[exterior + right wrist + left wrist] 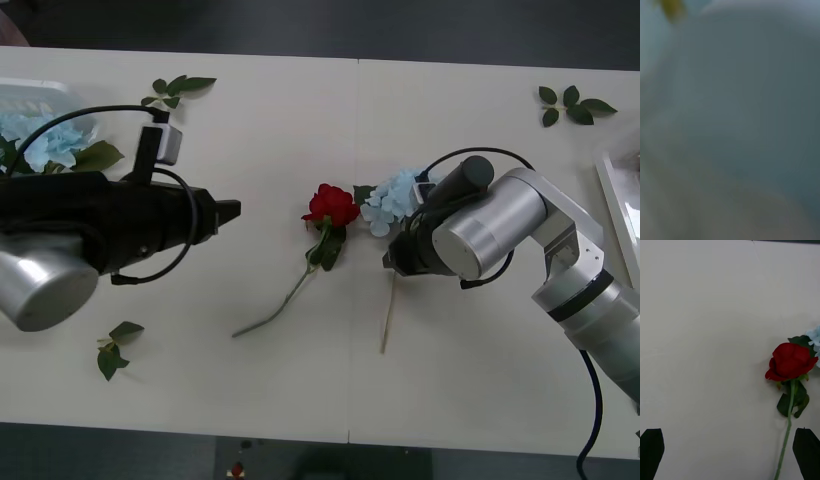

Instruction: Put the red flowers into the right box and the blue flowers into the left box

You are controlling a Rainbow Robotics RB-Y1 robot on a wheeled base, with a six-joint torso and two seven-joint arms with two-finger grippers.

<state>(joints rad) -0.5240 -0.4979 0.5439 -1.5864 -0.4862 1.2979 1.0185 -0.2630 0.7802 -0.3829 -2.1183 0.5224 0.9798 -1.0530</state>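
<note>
One red flower (332,205) lies mid-table, its stem running toward the front left; it also appears as the red flower (790,362). My left gripper (232,212) hovers to its left, open, with the black fingertips (652,448) apart and nothing between them (730,453). A blue flower (396,198) lies just right of the rose, its edge visible as the blue flower (814,338). My right gripper (392,258) is low over that blue flower's stem. The left box (30,98) at the far left holds another blue flower (45,140). The right box (618,205) sits at the right edge.
Loose green leaf sprigs lie at the back left (180,88), the back right (573,105) and the front left (115,350). The pale stem (386,320) of the blue flower points toward the table's front edge. The right wrist view is a close blue-grey blur.
</note>
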